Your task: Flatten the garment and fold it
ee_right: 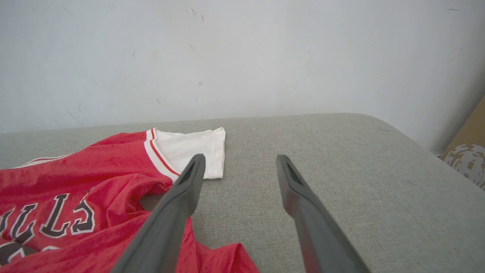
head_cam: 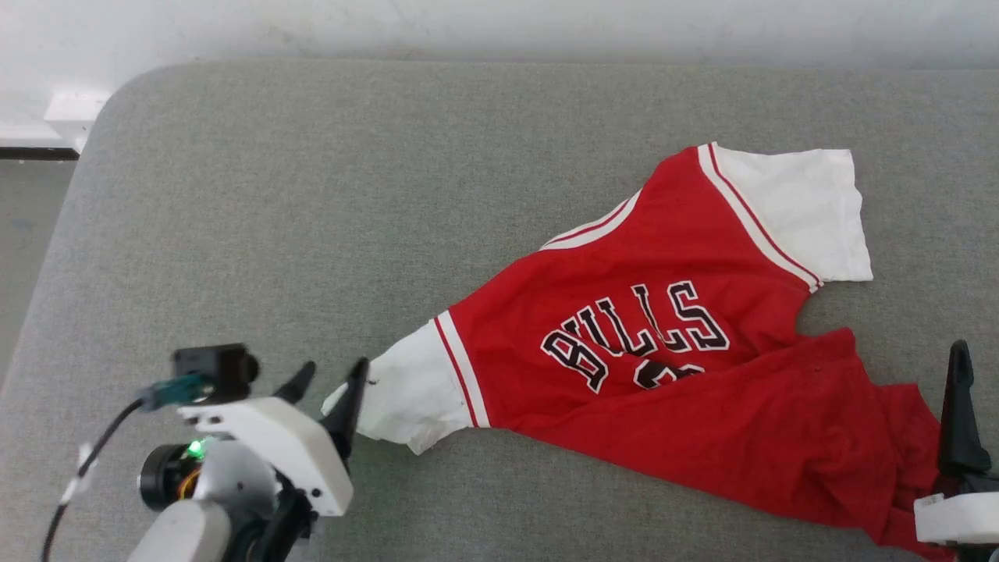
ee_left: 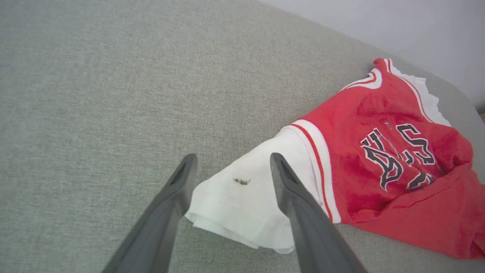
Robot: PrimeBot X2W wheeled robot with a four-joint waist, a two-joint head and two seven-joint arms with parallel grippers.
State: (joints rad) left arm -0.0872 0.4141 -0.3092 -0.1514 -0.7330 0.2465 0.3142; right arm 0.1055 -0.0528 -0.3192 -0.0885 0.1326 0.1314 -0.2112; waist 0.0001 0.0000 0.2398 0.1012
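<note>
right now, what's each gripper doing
left gripper: open, empty, fingers either side of the white sleeve of the garment
right gripper: open, empty

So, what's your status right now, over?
Left gripper: jaws open, at the white sleeve. Right gripper: jaws open, empty. Garment crumpled, lower half folded onto the lettering, not flat. Nothing seen in the way.

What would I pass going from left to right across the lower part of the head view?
left gripper → white sleeve → red-and-white sleeve trim → black BULLS lettering → bunched red hem → right gripper
</note>
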